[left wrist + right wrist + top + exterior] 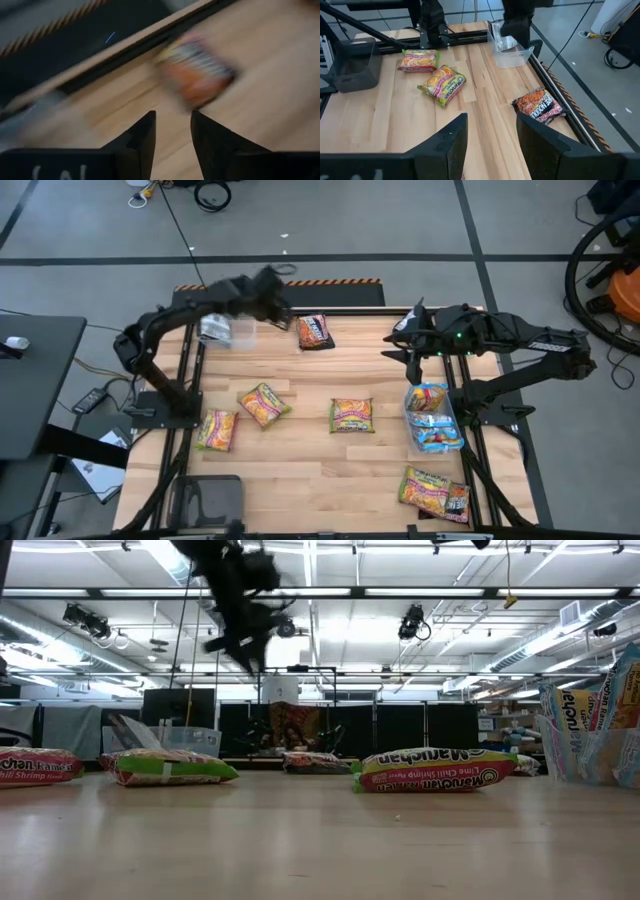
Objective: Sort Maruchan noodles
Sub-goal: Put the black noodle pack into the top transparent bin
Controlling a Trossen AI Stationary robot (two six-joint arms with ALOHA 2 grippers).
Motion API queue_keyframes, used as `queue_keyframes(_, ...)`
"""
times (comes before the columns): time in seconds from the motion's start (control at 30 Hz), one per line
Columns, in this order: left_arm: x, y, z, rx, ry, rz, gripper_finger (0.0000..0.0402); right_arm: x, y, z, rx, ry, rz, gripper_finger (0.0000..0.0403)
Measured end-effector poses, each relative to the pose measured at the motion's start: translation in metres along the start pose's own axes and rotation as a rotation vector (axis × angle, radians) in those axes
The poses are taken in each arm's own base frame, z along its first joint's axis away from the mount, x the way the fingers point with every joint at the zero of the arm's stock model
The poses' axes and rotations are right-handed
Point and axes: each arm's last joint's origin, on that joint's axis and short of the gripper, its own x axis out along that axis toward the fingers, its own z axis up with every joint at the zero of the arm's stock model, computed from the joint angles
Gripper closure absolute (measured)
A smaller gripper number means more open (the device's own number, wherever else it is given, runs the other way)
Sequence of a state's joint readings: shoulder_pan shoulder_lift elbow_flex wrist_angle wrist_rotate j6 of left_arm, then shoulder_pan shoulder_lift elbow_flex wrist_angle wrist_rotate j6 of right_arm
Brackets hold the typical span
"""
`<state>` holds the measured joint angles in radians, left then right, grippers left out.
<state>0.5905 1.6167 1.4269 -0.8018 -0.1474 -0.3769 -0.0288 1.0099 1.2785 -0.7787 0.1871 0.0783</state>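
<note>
Several noodle packets lie loose on my worktop (310, 470): a dark packet (314, 332) near the far edge, three orange-yellow ones across the middle, namely one at the left (216, 429), one beside it (263, 403) and one at centre (351, 415), plus a small heap (434, 491) at the near right corner. I judge the sorting partly done, since the clear bin on the right (434, 420) already holds light blue packets stood together, while a second clear bin (228, 332) sits at the far left with something pale in it.

My left pincer (272, 288) hangs raised over the far edge, just beside the dark packet, fingers a little apart and gripping nothing; its wrist view looks down on that packet, so I take it as the next pick. My right pincer (408, 332) waits over the far right of the worktop, fingers parted and empty, leaving the middle free.

Underfoot is pale wooden planking in a black frame. Beyond it, the level view shows a big hall with strip lights, dark screens and grey flooring
</note>
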Motion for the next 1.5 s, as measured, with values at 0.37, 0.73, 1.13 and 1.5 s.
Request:
queue_keyframes(0.37,0.069,-0.112,-0.032,0.205,-0.123,-0.167,0.0262,-0.007,-0.002,-0.003,-0.030,0.007,-0.007,0.0228)
queue_keyframes(0.73,0.142,-0.119,-0.049,0.434,0.042,0.072,0.0206,-0.008,-0.003,-0.004,0.018,0.013,-0.028,0.0228)
queue_keyframes(1.13,0.174,-0.112,-0.057,0.575,0.062,0.162,0.0228,-0.008,-0.003,-0.002,0.109,-0.005,-0.033,0.0228)
queue_keyframes(1.5,0.171,-0.090,-0.065,0.601,0.257,0.227,0.0391,-0.008,-0.003,0.001,0.120,-0.034,-0.029,0.0228)
